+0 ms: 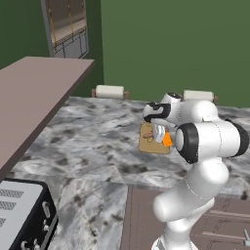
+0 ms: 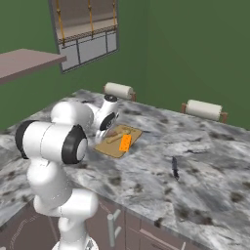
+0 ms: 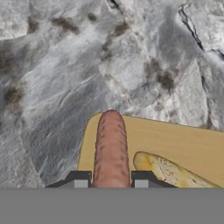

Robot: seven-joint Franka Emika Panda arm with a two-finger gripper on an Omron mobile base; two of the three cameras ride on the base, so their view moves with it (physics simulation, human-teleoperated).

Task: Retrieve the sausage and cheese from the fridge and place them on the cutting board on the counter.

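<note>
Left base view: the arm reaches over the marbled worktop (image 1: 97, 141), and the tool (image 1: 158, 134) hangs just above the cutting board (image 1: 149, 141). The orange cheese (image 1: 167, 140) already sits at the board's right edge. A paper towel roll (image 1: 110, 91) stands at the back wall.

Right base view: the cheese (image 2: 125, 142) lies flat on the cutting board (image 2: 117, 146); a tan piece (image 2: 114, 138) lies just beside it, identity unclear. The tool (image 2: 103, 131) is at the board's near-left edge.

Hand view: the sausage (image 3: 111, 148) is clenched between the two fingertips (image 3: 79, 180), poking out over the cutting board (image 3: 183, 144), with a yellowish piece (image 3: 168, 171) beside it.

Judgement: cheese delivered, sausage carried to the board but not yet let go. What's left is lowering and releasing it.
</note>
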